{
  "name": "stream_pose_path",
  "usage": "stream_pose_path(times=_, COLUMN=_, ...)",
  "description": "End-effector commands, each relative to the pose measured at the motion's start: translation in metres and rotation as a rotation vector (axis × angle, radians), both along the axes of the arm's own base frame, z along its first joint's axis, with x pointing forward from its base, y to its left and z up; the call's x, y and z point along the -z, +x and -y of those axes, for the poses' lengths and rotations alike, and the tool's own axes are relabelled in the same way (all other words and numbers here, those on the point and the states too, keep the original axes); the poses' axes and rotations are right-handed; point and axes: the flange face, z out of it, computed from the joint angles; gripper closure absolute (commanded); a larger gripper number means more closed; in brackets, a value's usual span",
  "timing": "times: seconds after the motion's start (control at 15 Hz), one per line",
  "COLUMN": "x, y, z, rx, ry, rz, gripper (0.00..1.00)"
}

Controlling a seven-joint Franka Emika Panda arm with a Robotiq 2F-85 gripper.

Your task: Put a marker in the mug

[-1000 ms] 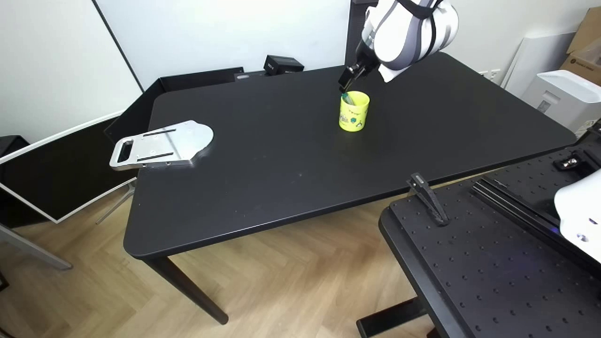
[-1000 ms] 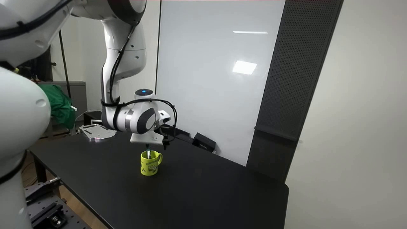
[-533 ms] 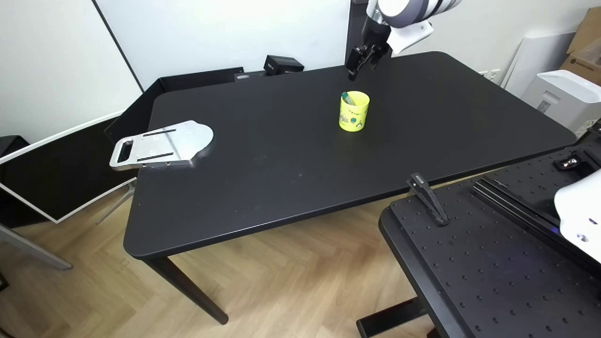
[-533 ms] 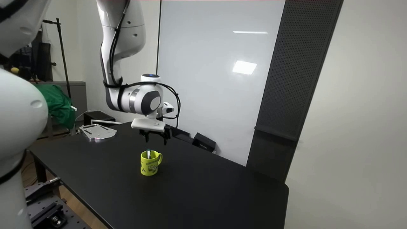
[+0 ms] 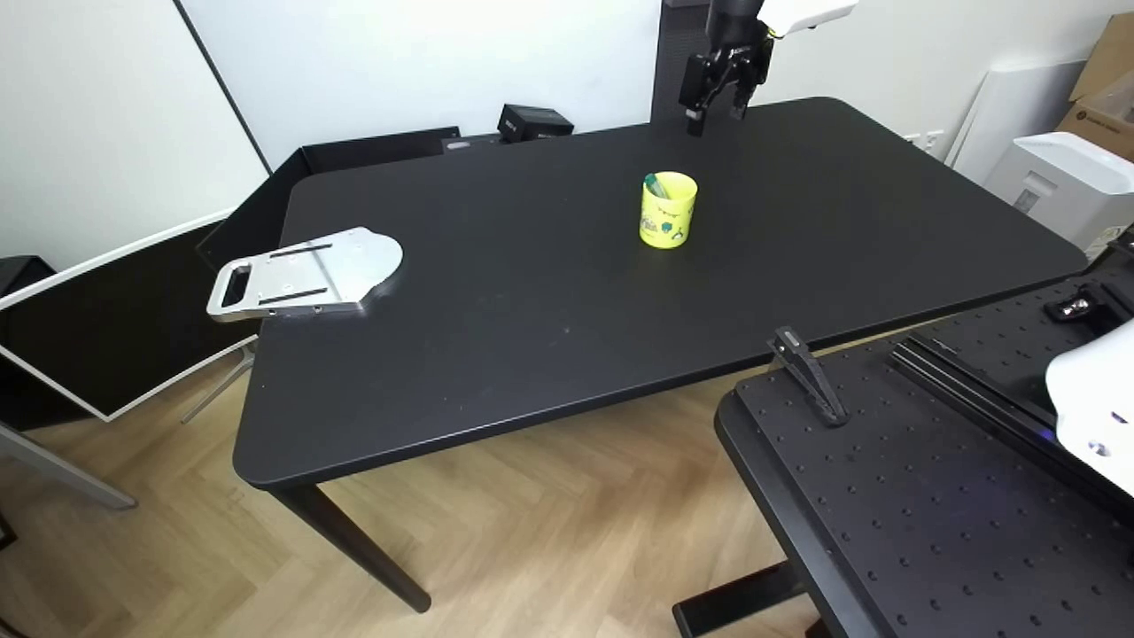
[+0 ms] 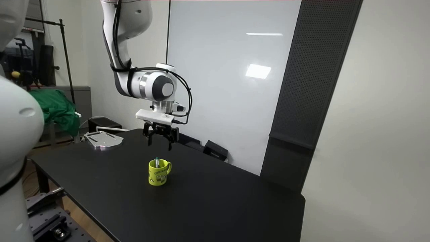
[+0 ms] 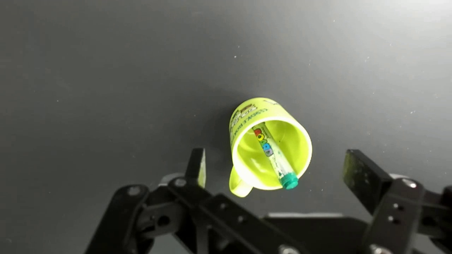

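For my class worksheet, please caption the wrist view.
A green-ended marker leans inside a yellow mug, seen between the open fingers.

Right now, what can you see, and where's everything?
Table: one, black, centre
Mug: one, yellow, on table
Marker: one, white and green, inside mug
Metal plate: one, silver, at table's edge
Whiteboard: one, white, behind table
Small box: one, black, by whiteboard
Cardboard box: one, brown, beyond table
Boxy thing: one, white, near cardboard box
Cloth: one, green, background
Bench: one, black, beside table
Fingers: two, black, above table
Arm: one, mostly white, above table
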Motion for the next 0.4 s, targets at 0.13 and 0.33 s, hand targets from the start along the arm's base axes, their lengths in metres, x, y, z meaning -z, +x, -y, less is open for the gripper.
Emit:
stream_pose_path(times=0.13, x=-0.0027, y=-0.0082, z=-0.0021, rx=-0.007, ry=0.008, rz=-0.078, gripper=0.00)
stream_pose_path(times=0.33, x=-0.0027, y=-0.0101, z=-0.0037, rx=-0.014, ry=0.014, rz=-0.092, gripper=0.00)
